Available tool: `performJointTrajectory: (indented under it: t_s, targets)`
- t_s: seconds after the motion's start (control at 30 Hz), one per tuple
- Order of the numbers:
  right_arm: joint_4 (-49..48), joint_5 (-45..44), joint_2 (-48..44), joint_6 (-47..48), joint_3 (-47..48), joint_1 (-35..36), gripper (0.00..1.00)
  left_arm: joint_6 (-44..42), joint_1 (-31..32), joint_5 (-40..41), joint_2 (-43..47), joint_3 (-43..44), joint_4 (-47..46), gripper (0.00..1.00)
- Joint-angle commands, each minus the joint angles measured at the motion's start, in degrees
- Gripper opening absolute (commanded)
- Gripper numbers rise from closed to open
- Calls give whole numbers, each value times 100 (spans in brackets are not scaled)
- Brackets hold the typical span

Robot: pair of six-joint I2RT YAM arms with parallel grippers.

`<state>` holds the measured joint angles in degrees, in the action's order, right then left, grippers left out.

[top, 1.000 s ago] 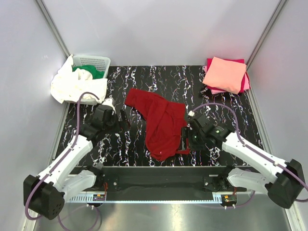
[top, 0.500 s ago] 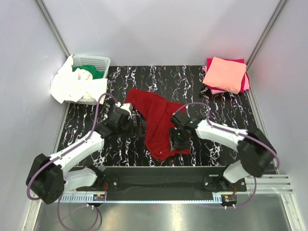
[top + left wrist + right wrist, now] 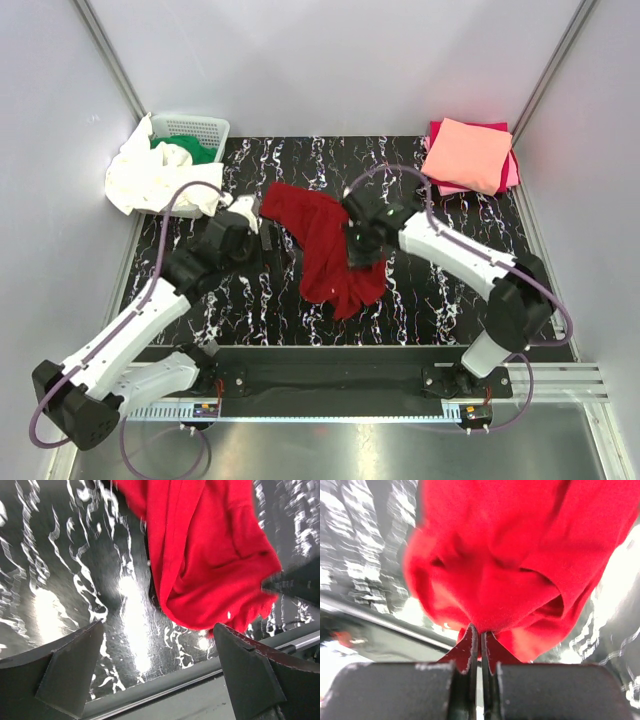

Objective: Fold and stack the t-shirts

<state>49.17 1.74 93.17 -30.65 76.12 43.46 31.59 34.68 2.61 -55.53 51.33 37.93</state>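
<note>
Since half a second ago the right pincer (image 3: 361, 244) has carried its pinch of the dark red soft cloth t-shirt (image 3: 322, 245) away from the near edge, and the left pincer (image 3: 264, 236) has drawn back leftward. The right pincer's jaws are closed tight on a gathered fold of cloth, which hangs bunched. The left pincer is spread wide and holds nothing, just beside the shirt's left edge. Bare black white-veined marble surface (image 3: 450, 290) lies between the shirt and the folded salmon pink shirt (image 3: 468, 152) at the far right corner.
</note>
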Motion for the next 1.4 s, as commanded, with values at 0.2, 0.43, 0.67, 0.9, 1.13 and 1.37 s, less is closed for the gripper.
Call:
performJointTrajectory:
  t_s: [0.2,0.43,0.67,0.9,1.13,1.37]
  targets:
    - [813,1199,2126,1149,2573,-1965,71,-1278,-583,170,-283,967,1164,99]
    - [340,723,515,851,980,-1903,73,-1568,-998,-409,68,159,567,99]
    - [-371,-48,-1326,-80,-1185,-729,68,-1603,-1077,-499,42,-212,241,99]
    - [-1954,125,-1908,-1048,-2883,-40,64,-1577,-1130,-481,121,-308,144,99]
    - [-2332,134,-899,-925,-2523,-5,63,-1542,-1130,-297,112,-308,188,99]
    - [-2447,55,-10,-837,-2145,48,61,-1525,-1130,-279,148,-317,197,99]
